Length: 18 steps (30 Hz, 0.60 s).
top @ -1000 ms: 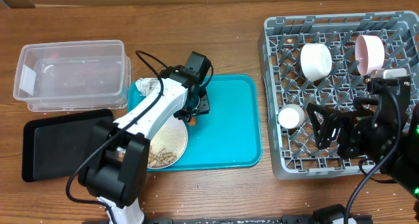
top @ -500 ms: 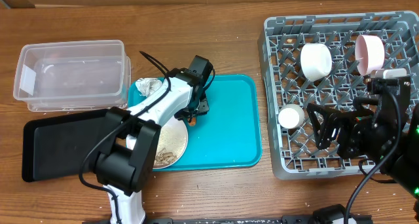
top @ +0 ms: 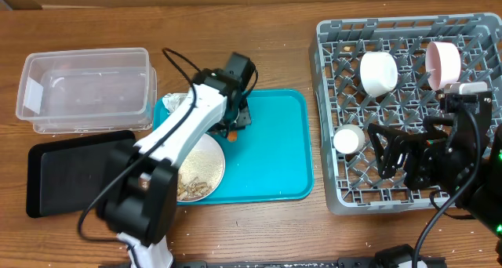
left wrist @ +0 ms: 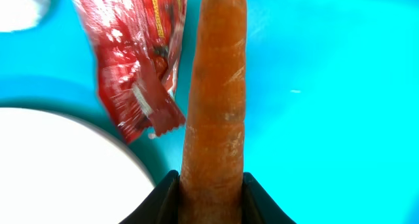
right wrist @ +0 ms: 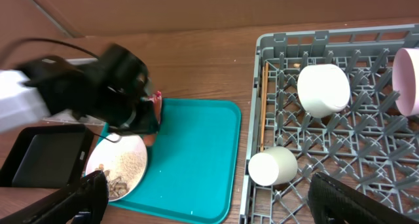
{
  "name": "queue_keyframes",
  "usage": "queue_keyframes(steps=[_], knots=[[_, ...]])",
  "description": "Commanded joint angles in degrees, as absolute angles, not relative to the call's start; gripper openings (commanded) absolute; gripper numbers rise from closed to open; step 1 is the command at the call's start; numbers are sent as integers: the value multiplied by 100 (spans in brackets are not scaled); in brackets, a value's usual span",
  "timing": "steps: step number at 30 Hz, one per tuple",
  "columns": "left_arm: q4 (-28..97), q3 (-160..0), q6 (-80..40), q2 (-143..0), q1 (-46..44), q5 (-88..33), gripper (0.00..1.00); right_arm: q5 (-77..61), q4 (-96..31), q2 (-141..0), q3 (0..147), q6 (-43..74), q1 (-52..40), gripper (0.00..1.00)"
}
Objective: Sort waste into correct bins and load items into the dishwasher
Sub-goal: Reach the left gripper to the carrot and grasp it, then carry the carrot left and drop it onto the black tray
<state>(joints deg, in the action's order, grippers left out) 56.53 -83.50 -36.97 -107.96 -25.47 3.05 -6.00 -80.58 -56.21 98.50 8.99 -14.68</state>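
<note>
Left wrist view: the left tool [left wrist: 211,199] pinches the carrot piece [left wrist: 216,99] at its near end, over the teal tray [left wrist: 327,86], beside the red wrapper [left wrist: 131,54]. I judge it stiff, light, maybe slippery; a firm middle hold seems safer. The right tool [right wrist: 209,201] stands wide open.

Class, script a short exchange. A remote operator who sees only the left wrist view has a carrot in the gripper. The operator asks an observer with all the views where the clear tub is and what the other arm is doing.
Operator: The left gripper is closed around the carrot. Where is the tub?
Observer: The tub stands on the table just past the left end of the teal tray.
Operator: And the right gripper?
Observer: The right gripper hangs open over the rack, holding nothing.
</note>
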Motion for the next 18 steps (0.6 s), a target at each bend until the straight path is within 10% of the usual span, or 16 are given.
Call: queue_keyframes(steps=[1,18], knots=[[5986,-8580,-3927,-10112,-2495,515,20,-633,-8031,-5610,9854,899,-1479,100],[7494,-7522,-4740,-8938,1020,1444,22,-633,-8031,-5610,9854,899,-1479,100]])
